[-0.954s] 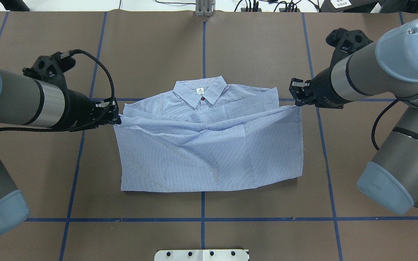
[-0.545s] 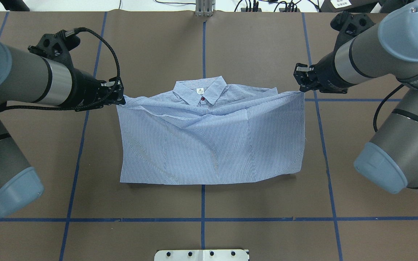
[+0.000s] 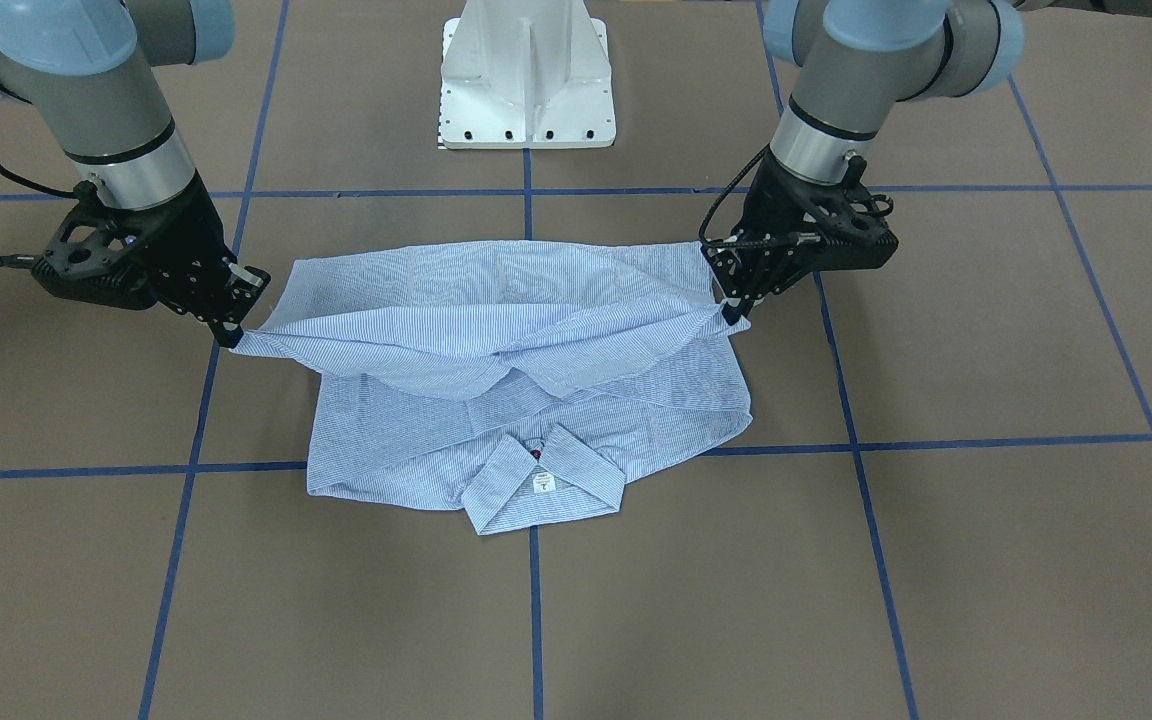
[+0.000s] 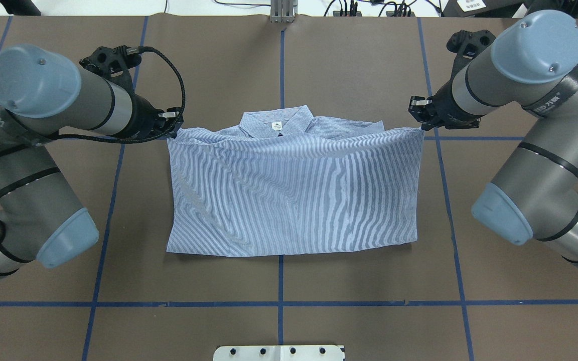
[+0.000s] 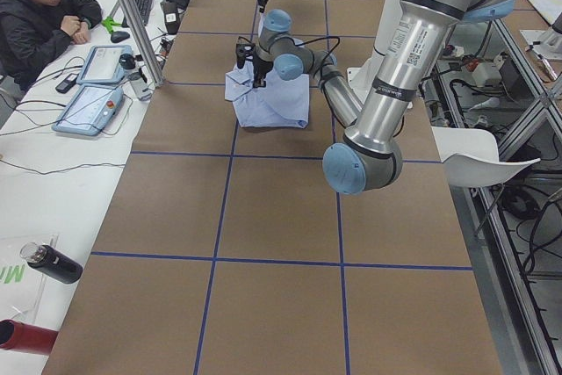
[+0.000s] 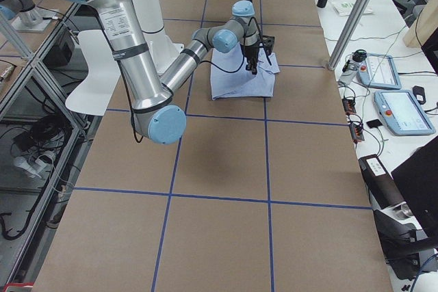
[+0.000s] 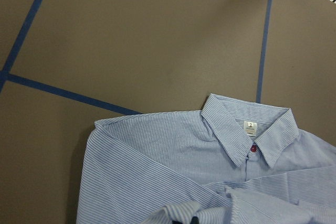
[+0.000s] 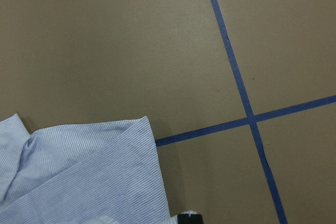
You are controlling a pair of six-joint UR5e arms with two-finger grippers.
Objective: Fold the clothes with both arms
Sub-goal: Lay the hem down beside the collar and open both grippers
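The light-blue, finely white-striped button-up shirt point(image 4: 294, 195) lies at the centre of the overhead frame, on the brown paper-covered table point(image 4: 359, 65) crossed by blue tape lines. The black two-finger left gripper point(image 4: 172, 129) is clamped on the folded-over hem's corner at centre left. The black right gripper point(image 4: 422, 124) pinches the opposite corner at centre right. The lifted hem edge stretches between them, near the collar point(image 4: 275, 122).

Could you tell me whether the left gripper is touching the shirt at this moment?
Touching. In the front-facing view the left gripper pinches a corner of the shirt, and the cloth hangs from its fingertips, raised above the layer lying on the table.
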